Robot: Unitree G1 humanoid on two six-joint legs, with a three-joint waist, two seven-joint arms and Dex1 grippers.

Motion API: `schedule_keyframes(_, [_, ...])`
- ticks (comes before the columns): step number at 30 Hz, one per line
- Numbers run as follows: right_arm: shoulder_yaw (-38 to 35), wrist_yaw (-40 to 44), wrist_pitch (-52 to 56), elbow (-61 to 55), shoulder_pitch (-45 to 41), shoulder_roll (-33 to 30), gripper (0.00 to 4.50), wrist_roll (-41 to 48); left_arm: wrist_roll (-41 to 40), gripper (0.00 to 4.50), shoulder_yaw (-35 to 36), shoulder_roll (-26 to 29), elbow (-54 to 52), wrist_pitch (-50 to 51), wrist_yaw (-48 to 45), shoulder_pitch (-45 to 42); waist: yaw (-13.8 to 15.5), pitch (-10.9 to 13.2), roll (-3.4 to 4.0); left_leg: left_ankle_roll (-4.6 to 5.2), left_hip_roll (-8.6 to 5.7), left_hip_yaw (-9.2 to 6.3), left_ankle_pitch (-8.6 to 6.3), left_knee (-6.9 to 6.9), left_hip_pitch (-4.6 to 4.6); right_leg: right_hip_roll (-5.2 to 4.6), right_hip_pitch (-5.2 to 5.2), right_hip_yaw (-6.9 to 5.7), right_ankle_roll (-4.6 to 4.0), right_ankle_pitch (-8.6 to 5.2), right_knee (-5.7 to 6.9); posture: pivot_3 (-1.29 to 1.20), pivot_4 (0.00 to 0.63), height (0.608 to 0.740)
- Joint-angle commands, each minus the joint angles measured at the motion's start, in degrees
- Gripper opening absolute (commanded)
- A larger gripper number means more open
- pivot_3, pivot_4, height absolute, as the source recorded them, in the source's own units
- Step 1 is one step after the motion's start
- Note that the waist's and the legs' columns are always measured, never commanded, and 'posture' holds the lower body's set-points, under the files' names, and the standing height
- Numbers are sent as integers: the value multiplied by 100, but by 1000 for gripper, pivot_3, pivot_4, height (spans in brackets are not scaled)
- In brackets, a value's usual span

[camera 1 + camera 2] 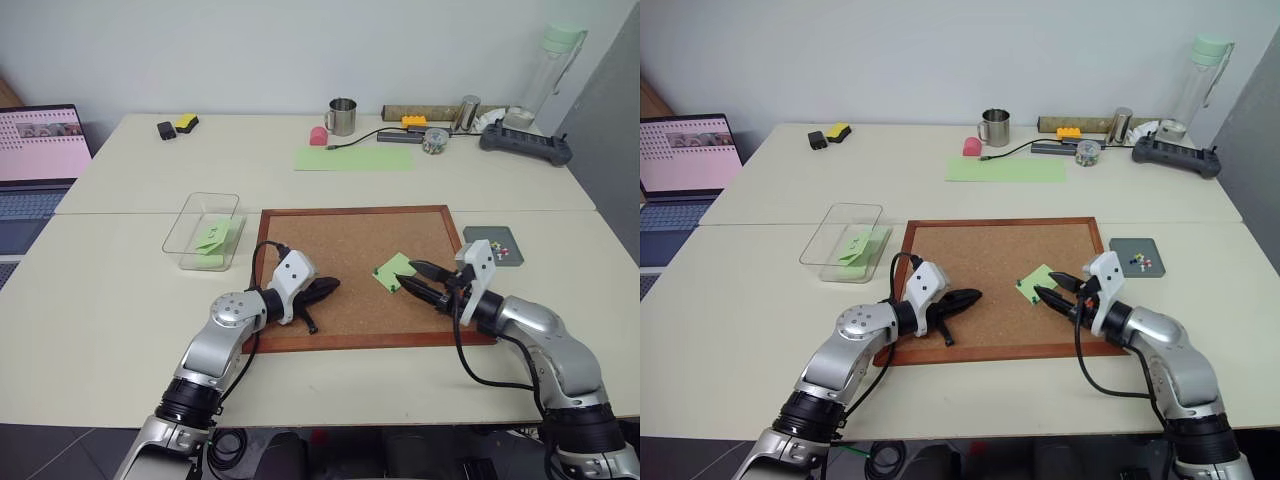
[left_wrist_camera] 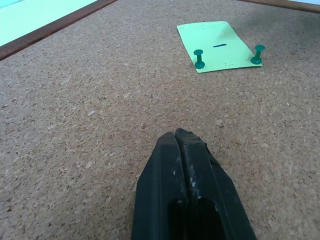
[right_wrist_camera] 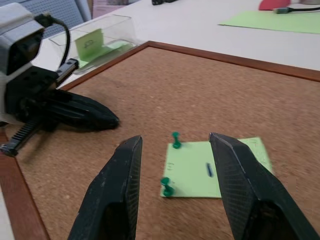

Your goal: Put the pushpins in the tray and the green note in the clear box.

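The green note (image 1: 394, 271) lies on the corkboard, right of centre, held down by two green pushpins (image 3: 176, 140) along one edge. My right gripper (image 1: 408, 276) is open and level just off the note's right side, and in the right wrist view the pins sit between its spread fingers (image 3: 122, 185). Resting on the cork left of centre, my left gripper (image 1: 330, 287) is shut and empty, pointing toward the note (image 2: 217, 45). The grey tray (image 1: 478, 238) sits right of the board with a few small coloured pushpins in it. Green notes lie inside the clear box (image 1: 185, 225), left of the board.
The wood-framed corkboard (image 1: 330, 235) fills the middle of the table. A long pale-green sheet (image 1: 352, 158), a metal mug (image 1: 342, 116), a jar, cables and a controller stand at the back. A laptop (image 1: 35, 150) is at the far left.
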Motion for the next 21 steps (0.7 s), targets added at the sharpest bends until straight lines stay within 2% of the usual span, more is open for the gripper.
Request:
schedule_keyframes(1, [203, -66, -250, -14, -92, 77, 2206, -280, 107, 0, -139, 42, 141, 54, -52, 56, 5, 0, 0, 0, 0, 0, 0, 1, 0, 0, 0, 0, 0, 0, 0, 0, 150, 740])
schedule_keyframes(14, [427, -36, -542, 365, -51, 162, 2206, -789, 119, 0, -121, 46, 150, -8, -42, 102, 7, 0, -1, 0, -1, 0, 0, 1, 0, -1, 0, -1, 0, 0, -1, 0, 150, 740])
schedule_keyframes(21, [408, -59, -558, 390, -70, 194, 850, -786, 121, 0, -120, 48, 162, -50, -45, 109, 6, 0, -1, 0, -1, 0, 0, 1, 0, -1, 0, 0, 0, 0, -1, 0, 150, 740])
